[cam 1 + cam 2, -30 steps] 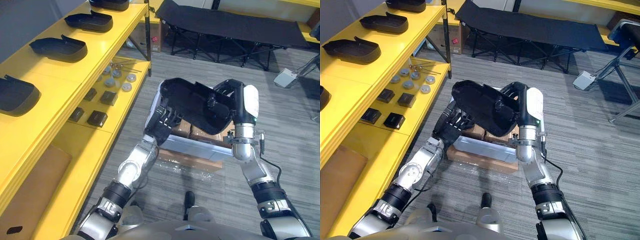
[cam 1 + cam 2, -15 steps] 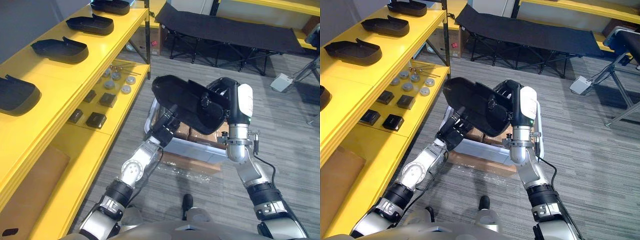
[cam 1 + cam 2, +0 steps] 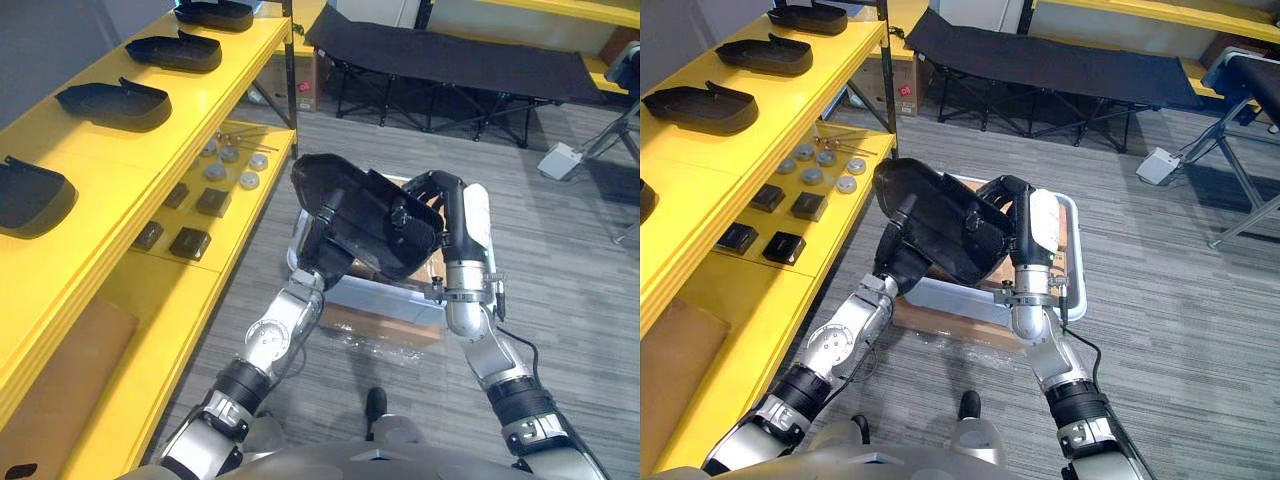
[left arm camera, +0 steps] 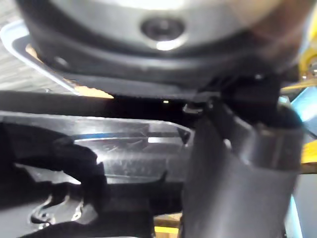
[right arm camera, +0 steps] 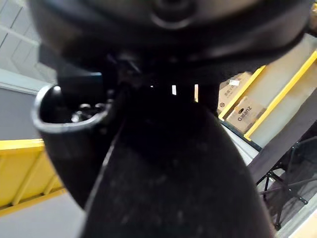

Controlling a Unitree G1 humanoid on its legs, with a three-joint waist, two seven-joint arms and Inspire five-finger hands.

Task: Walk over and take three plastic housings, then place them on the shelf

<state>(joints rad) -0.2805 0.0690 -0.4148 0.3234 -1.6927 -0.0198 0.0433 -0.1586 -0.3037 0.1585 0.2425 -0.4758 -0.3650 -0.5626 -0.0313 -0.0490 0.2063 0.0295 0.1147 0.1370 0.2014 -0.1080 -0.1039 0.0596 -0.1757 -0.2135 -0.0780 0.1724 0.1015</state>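
I hold a black plastic housing in the air with my right hand, above a white tray on the floor. My left hand is open around its near left end, not yet gripping, thumb against its glossy face. My right hand, with a white cover, has its fingers curled over the housing's right edge. Several more black housings lie in a row along the top of the yellow shelf at the left.
The shelf's lower level holds small black blocks and grey discs. Cardboard boxes sit in the white tray. A black folding cot stands at the back. Grey plank floor lies open to the right.
My right hand has tilted the housing and carried it a little to the left. The left hand has slid further under it. The right arm has come nearer.
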